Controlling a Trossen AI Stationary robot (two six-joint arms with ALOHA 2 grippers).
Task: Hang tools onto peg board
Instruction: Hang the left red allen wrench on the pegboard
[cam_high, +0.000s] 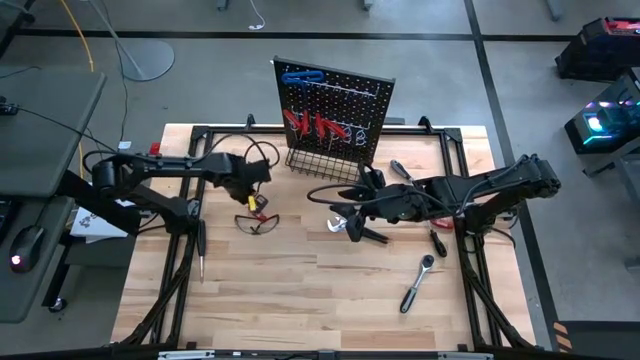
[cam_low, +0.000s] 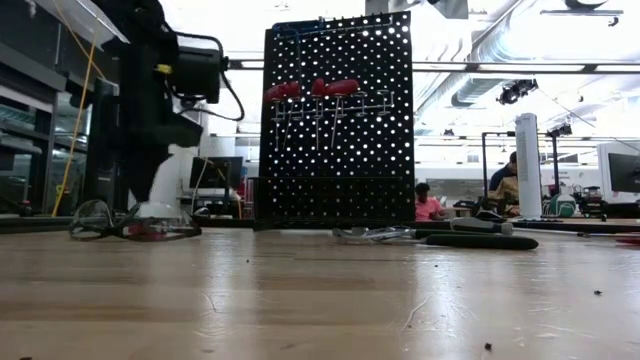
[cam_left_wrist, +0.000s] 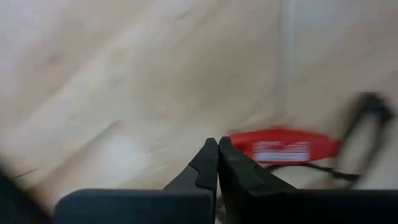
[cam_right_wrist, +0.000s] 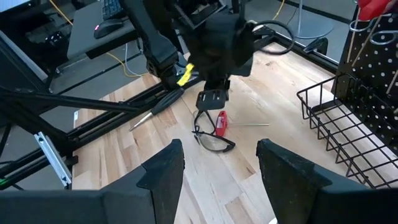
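the left end effector (cam_left_wrist: 217, 152) is pinched shut and holds the safety glasses. a red-handled screwdriver (cam_left_wrist: 283, 148) lies flat on the surface (cam_high: 300, 290) just past its tips, long side crosswise. farther off, the right end effector (cam_high: 345, 222) is open by the pliers (cam_high: 365, 232). the peg board (cam_high: 335, 105) stands behind.

Upper centre: a black perforated peg board (cam_high: 335, 105) carries red-handled screwdrivers (cam_high: 318, 124) and a blue-handled T-key (cam_high: 300, 76). Lower right, a chrome ratchet (cam_high: 417, 283) lies on pale wood table (cam_high: 300, 290).
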